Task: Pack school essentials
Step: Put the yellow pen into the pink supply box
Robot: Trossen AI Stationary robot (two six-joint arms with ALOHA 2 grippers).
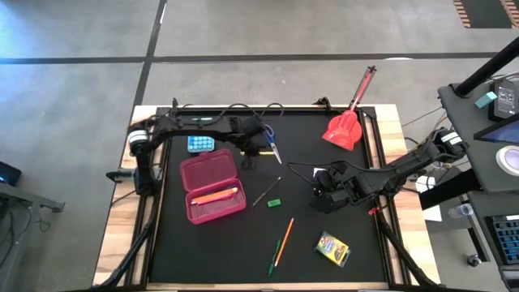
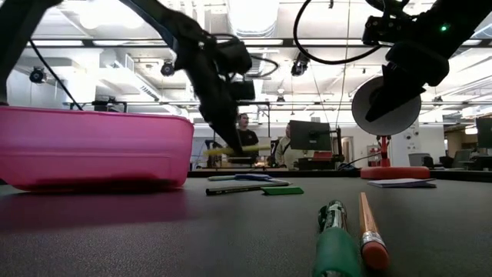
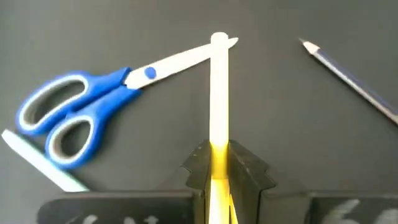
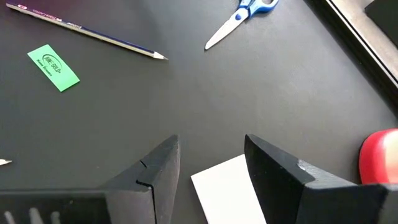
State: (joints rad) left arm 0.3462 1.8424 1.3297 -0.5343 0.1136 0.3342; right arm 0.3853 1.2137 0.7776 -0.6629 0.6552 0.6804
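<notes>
My left gripper [image 3: 217,155] is shut on a thin yellow pencil [image 3: 219,93] above the table's far middle, just beside the blue-handled scissors [image 3: 81,112], which lie flat. The open pink case [image 1: 212,188] sits at the middle left with orange pens inside. A dark pencil [image 1: 268,191] and a green eraser [image 1: 273,202] lie at the centre. An orange pencil and a green pen [image 1: 280,243] lie nearer the front, beside the crayon box [image 1: 332,249]. My right gripper [image 4: 211,168] hangs open at the right over a white card [image 4: 224,186]. My left gripper pinches the yellow pencil's shaft [image 3: 218,163] between its two fingers. The fingers slant down from the table's left. The pencil's long pale part sticks out past the fingers to its free end [image 3: 219,40]. In the low view the pencil [image 2: 242,148] hangs roughly level, clear of the table.
A red long-handled scoop [image 1: 345,130] lies at the far right. A small blue calculator [image 1: 199,143] sits behind the pink case. The black mat [image 1: 203,251] has bare room at its near left. People and desks show in the room beyond.
</notes>
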